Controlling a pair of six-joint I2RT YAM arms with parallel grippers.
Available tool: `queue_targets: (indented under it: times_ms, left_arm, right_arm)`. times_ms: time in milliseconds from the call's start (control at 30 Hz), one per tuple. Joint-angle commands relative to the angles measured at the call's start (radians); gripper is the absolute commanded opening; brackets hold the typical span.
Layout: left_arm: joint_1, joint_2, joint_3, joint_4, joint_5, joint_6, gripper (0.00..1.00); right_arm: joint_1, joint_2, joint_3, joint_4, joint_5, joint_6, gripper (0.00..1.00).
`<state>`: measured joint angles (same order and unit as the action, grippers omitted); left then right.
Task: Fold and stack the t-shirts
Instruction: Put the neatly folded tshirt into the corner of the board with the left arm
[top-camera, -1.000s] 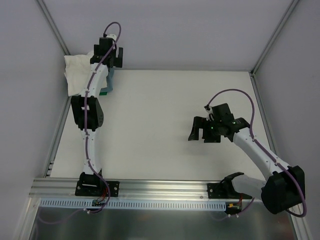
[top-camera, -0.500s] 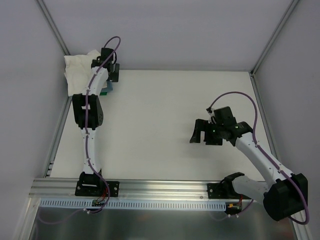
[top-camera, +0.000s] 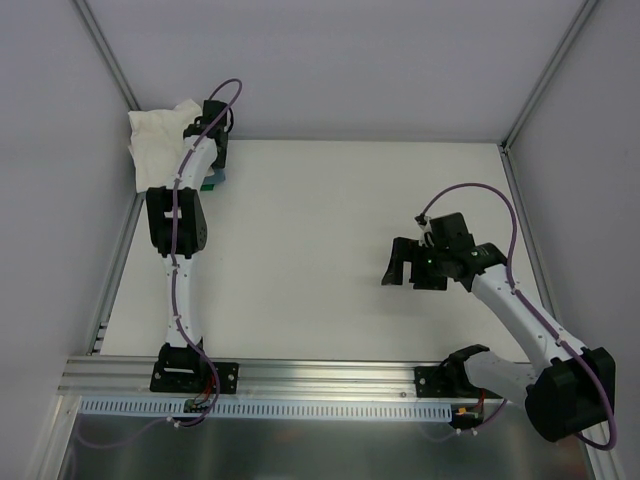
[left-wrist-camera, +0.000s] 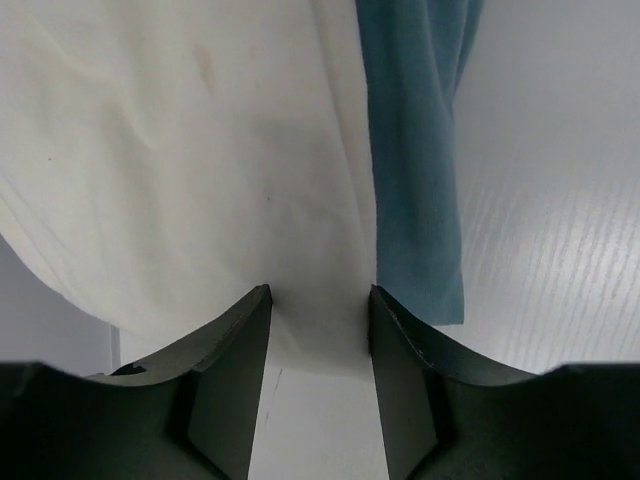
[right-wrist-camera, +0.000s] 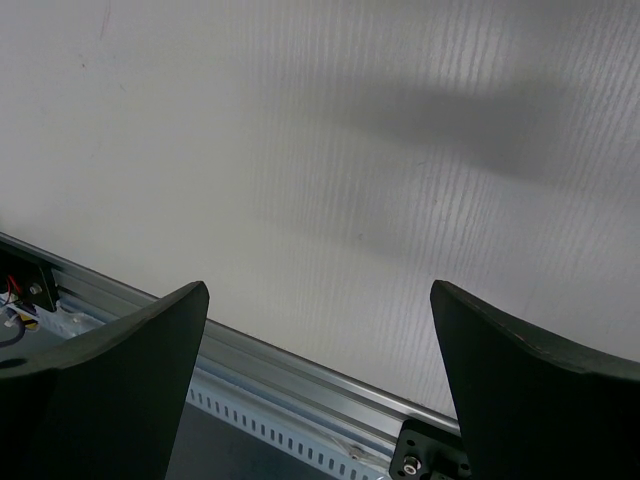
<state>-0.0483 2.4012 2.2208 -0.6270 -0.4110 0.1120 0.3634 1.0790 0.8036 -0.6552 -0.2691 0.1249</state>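
We open on the cream t-shirt (top-camera: 155, 140), folded into a slightly wrinkled bundle in the far left corner of the table (top-camera: 320, 230), pushed up where the two walls meet. It has a roughly rectangular outline from above. Its bulk runs roughly from the corner back toward the near side, along the left wall.

Just beside it, on its inner side, we catch only a sliver of the teal t-shirt (top-camera: 213, 182) from above, with the left arm covering most of it. In the left wrist view the teal cloth shows as a long narrow strip running straight away from the camera. It lies flat on the table, its near end cut square. The cream cloth overlaps its left edge, so the two are touching.

Now the left gripper (left-wrist-camera: 320, 295). It's pointing down at the near hem of the cream shirt, its fingers drawn in to about half width with the hem sitting right between the tips. There's bare table showing in the gap below. Whether those tips are actually pinching the cloth, we cannot tell.

Over on the other side, well apart from both shirts, the right gripper (top-camera: 403, 265) hangs above bare table with its fingers spread wide and nothing between them. Its wrist view looks down across the white surface to the metal rail (right-wrist-camera: 300, 370) at the near edge.
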Motion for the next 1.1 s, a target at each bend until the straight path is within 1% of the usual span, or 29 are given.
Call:
queue_targets:
  times_ms: [0,33,67,133,167,233,267,333,500,633,867,1067]
  left_arm:
    - [0.016,0.015,0.033,-0.005,-0.037,0.021,0.43]
    - [0.018,0.016,0.034,-0.005,-0.038,0.023,0.41]
    - [0.018,0.021,0.034,-0.004,-0.043,0.025,0.36]
    - [0.019,0.022,0.034,-0.004,-0.040,0.026,0.31]
    - [0.019,0.026,0.036,-0.004,-0.041,0.029,0.24]
    - [0.021,0.029,0.036,-0.004,-0.038,0.031,0.18]
    - [0.021,0.030,0.036,-0.004,-0.040,0.031,0.09]
    - [0.021,0.030,0.036,-0.004,-0.037,0.032,0.00]
    - [0.021,0.019,0.040,-0.007,-0.025,0.032,0.00]
    - [0.018,0.000,0.059,-0.022,0.015,0.026,0.00]
    - [-0.015,-0.051,0.103,-0.039,0.043,0.046,0.00]
    - [-0.045,-0.059,0.114,-0.053,0.047,0.054,0.00]
  right_arm:
    - [-0.011,0.002,0.009,-0.011,0.001,-0.016,1.00]
    - [-0.012,0.005,0.009,-0.006,-0.005,-0.016,0.99]
    - [-0.017,0.009,0.012,-0.006,-0.010,-0.018,0.99]
    - [-0.021,0.015,0.016,-0.007,-0.010,-0.022,1.00]
    - [-0.021,0.016,0.016,-0.007,-0.010,-0.024,0.99]
    - [-0.026,0.021,0.016,-0.007,-0.012,-0.028,1.00]
    - [-0.029,0.024,0.016,-0.006,-0.013,-0.030,0.99]
    - [-0.029,0.025,0.013,-0.003,-0.012,-0.030,0.99]
    - [-0.034,0.035,0.005,0.006,-0.019,-0.030,0.99]
    - [-0.032,0.042,0.000,0.020,-0.027,-0.027,0.99]
    - [-0.032,0.048,-0.007,0.029,-0.035,-0.024,0.99]
    - [-0.034,0.044,-0.015,0.032,-0.038,-0.021,0.99]
